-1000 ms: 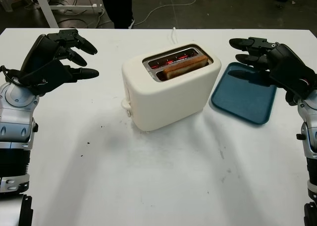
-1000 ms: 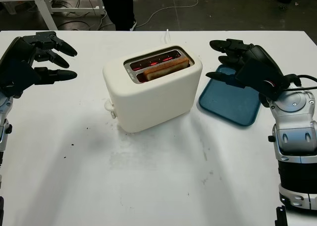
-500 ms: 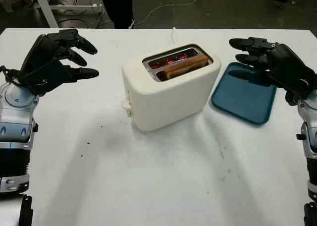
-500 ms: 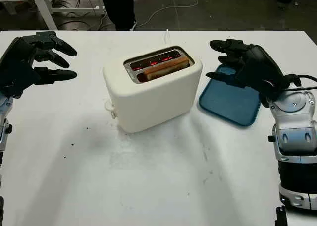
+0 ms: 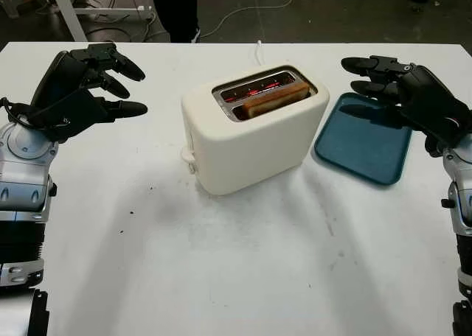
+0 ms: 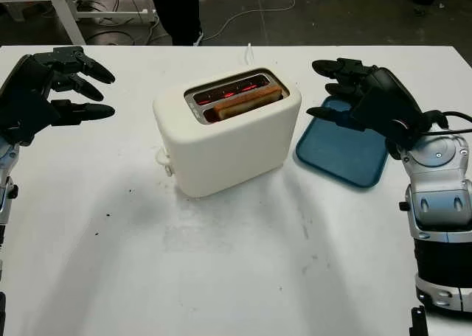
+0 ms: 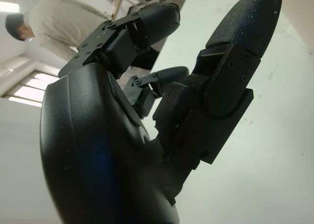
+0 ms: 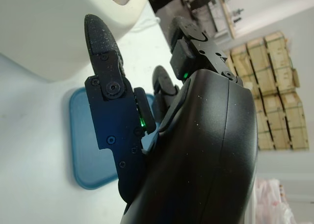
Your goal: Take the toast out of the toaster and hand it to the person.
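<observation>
Black left hand [image 5: 77, 89] open, holding nothing, above the white table [image 5: 243, 262] well left of the cream two-slot toaster [image 5: 254, 130]. Black right hand [image 5: 402, 93] also open w/ nothing in it, over the blue plastic tray [image 5: 361, 152] just right of toaster. Browned toast slice [image 5: 276, 99] sits in the nearer slot, far slot prob. glowing red; a person in a light top [image 7: 59, 27] shows in left wrist view.
</observation>
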Action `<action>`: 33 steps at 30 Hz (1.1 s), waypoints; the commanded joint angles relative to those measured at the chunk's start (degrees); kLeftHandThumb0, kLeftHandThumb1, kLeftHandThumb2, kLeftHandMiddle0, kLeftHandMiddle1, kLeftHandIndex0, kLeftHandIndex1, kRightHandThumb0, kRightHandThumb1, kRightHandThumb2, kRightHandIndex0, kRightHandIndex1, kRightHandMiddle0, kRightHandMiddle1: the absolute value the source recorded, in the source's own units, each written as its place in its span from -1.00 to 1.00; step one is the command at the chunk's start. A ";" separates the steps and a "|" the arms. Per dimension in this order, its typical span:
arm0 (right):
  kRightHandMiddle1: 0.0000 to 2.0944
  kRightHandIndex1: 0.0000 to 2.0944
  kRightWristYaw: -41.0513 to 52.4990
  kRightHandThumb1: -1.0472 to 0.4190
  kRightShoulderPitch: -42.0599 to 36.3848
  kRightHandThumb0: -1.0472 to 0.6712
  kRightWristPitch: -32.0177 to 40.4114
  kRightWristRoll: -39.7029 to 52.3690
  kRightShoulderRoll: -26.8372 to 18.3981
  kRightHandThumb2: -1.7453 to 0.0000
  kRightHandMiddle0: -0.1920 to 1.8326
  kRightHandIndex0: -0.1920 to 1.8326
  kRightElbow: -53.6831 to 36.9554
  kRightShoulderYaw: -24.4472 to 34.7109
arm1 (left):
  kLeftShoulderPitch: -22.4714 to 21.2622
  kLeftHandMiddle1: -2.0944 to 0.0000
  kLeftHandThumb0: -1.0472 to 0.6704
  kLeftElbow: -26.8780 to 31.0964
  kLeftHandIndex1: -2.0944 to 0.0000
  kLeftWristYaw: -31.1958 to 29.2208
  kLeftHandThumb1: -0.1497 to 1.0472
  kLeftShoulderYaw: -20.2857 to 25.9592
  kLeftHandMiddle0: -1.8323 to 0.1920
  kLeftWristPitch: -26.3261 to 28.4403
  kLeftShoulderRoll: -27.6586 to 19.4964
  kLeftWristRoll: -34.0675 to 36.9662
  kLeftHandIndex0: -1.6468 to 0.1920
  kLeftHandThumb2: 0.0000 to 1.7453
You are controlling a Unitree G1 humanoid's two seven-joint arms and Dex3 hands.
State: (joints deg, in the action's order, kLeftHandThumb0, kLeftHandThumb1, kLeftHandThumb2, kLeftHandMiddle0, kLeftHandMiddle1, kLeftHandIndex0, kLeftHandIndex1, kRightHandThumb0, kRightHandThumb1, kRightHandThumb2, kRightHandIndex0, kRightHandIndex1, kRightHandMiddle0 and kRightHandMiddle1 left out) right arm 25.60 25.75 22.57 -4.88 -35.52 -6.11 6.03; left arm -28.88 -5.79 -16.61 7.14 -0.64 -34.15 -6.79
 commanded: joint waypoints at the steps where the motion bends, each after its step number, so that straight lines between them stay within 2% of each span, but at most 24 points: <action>1: -1.00 -0.99 -0.37 -0.81 -0.26 -0.43 0.21 0.46 0.32 1.00 -0.41 -0.38 -0.41 -0.09 | 0.39 -0.03 -1.00 0.60 0.06 0.47 0.40 0.44 0.14 0.17 0.16 0.19 0.10 -1.00; 21: -1.00 -0.99 -0.02 -0.80 -0.37 -0.43 0.11 0.35 0.01 1.00 -0.41 -0.38 -0.38 -0.26 | 0.38 -0.01 -1.00 0.33 0.08 0.34 0.43 0.22 0.13 -0.82 -0.29 -0.37 0.08 -1.00; 33: -1.00 -0.99 0.08 -0.81 -0.41 -0.45 0.72 0.18 -0.21 1.00 -0.41 -0.38 -0.79 -0.30 | 0.75 -0.01 -1.00 1.09 0.08 0.01 0.41 0.34 0.14 0.76 0.01 0.22 0.10 -1.00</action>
State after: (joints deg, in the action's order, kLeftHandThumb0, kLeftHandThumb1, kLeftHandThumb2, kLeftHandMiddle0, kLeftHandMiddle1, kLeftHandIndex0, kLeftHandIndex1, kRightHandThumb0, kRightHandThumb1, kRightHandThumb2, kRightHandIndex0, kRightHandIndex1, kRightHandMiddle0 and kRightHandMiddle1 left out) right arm 25.66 25.75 22.73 -4.92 -35.53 -6.18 6.03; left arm -28.85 -5.53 -16.61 7.14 -0.42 -34.16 -6.85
